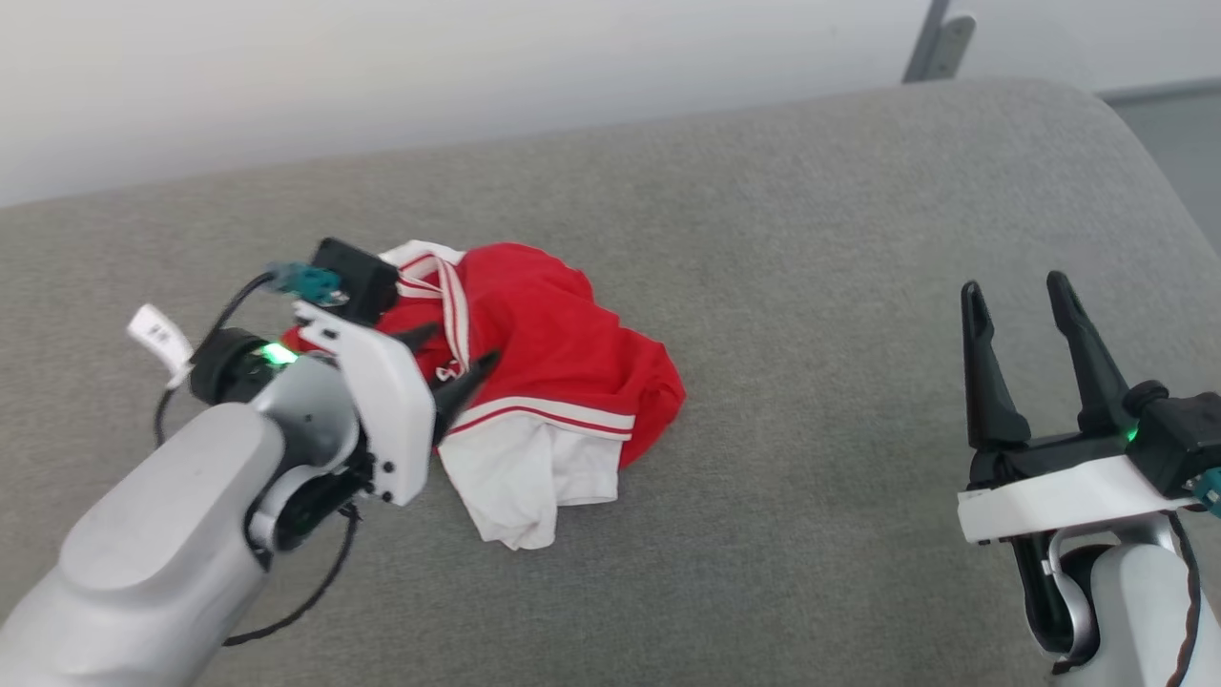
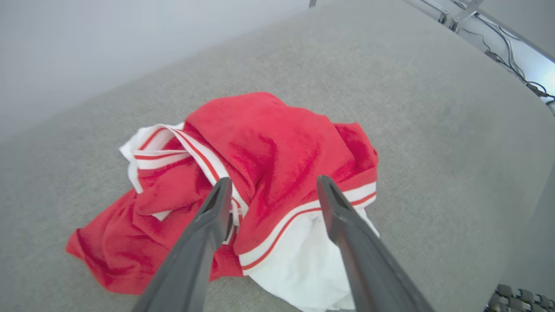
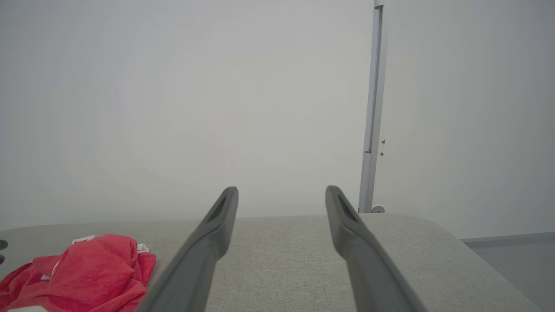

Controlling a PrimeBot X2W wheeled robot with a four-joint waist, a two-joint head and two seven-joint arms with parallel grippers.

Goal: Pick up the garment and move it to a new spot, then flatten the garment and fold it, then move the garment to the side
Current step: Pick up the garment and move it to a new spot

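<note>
The garment (image 1: 553, 363) lies crumpled in a heap on the grey fabric surface (image 1: 811, 496), red with a white sleeve and striped bands showing. My left gripper (image 1: 458, 348) is open at the heap's left side, its dark fingers spread just over the cloth, holding nothing. From the left wrist the garment (image 2: 269, 147) sits right beyond my left gripper (image 2: 273, 184), fingertips apart above the striped band. My right gripper (image 1: 1016, 291) stands open at the lower right, well clear of the cloth. The right wrist shows my right gripper (image 3: 282, 190) open, with the garment (image 3: 95, 268) at the lower left.
The grey surface has a rounded far-right corner (image 1: 1097, 105) and ends at a pale wall (image 1: 382, 67). A metal post (image 3: 373, 108) rises behind that corner. Bare grey fabric stretches between the garment and my right gripper.
</note>
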